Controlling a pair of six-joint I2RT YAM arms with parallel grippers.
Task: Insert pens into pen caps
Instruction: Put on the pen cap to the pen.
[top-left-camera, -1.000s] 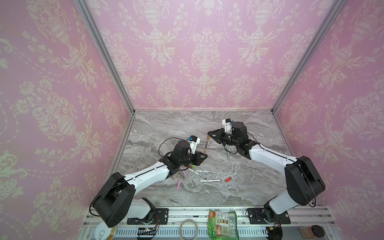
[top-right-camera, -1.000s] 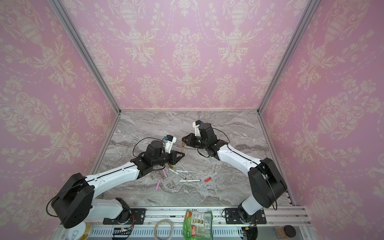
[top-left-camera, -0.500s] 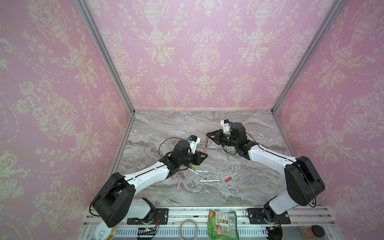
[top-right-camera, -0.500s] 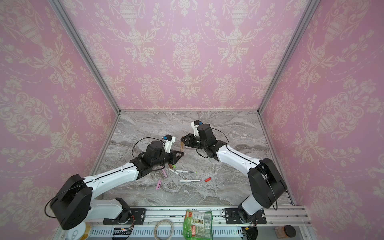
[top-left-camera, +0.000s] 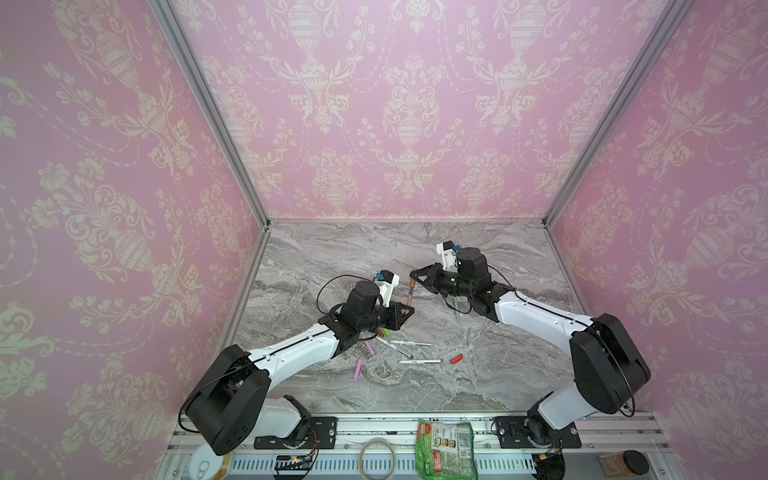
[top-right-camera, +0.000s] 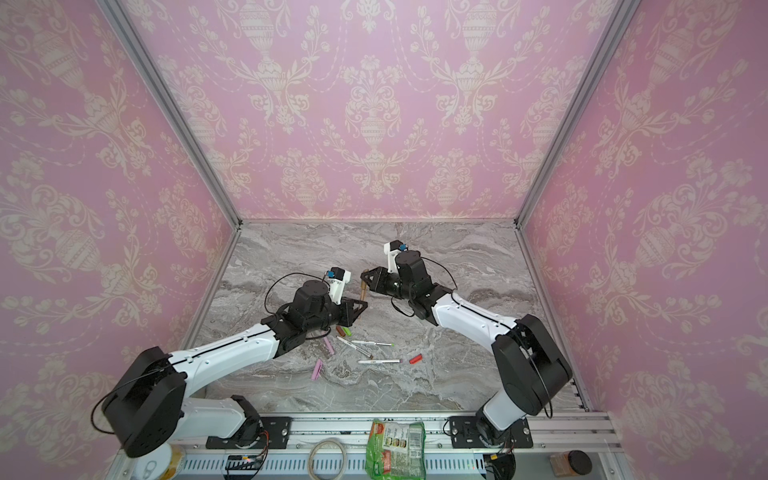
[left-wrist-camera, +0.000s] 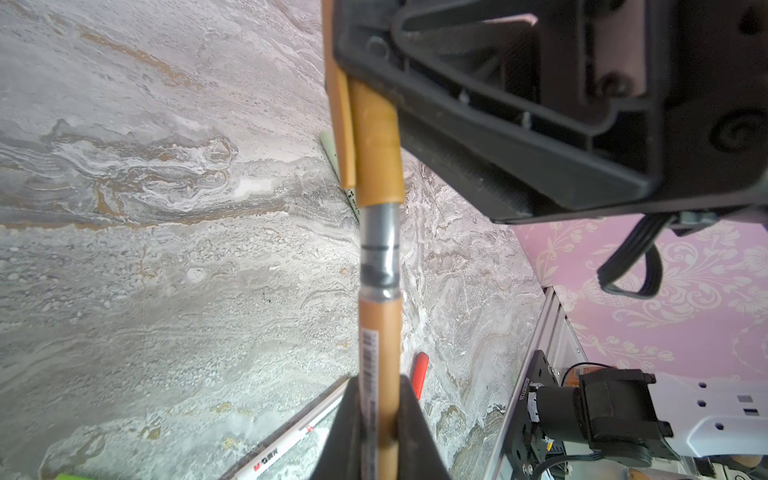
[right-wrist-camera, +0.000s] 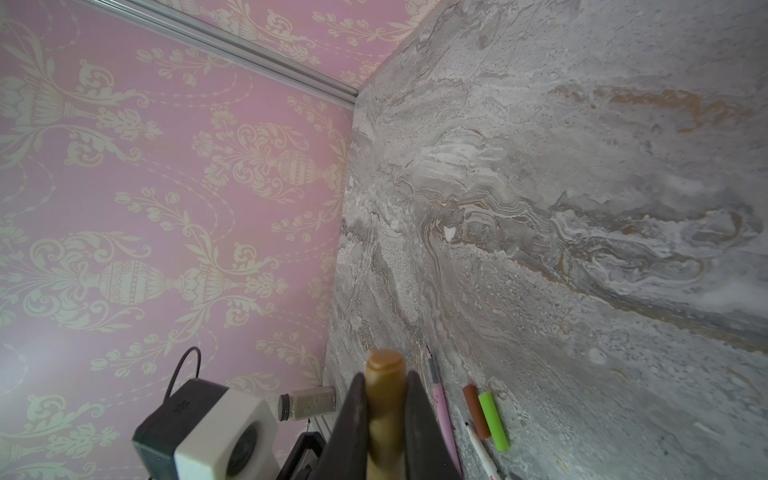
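Over the marble-look desk (top-left-camera: 332, 257), the left hand (top-left-camera: 409, 309) pinches the tan pen (left-wrist-camera: 380, 340) by its barcode-stickered barrel. The pen's silver neck shows below the tan cap (left-wrist-camera: 376, 137), which the right hand (top-left-camera: 414, 274) clamps. Only the left wrist view makes the red "M&G" legible on a white pen (left-wrist-camera: 282, 442) lying on the desk. Only the right wrist view shows the tan cap's closed end, with a brown cap (right-wrist-camera: 473, 411) and a bright green cap (right-wrist-camera: 493, 419) side by side beyond.
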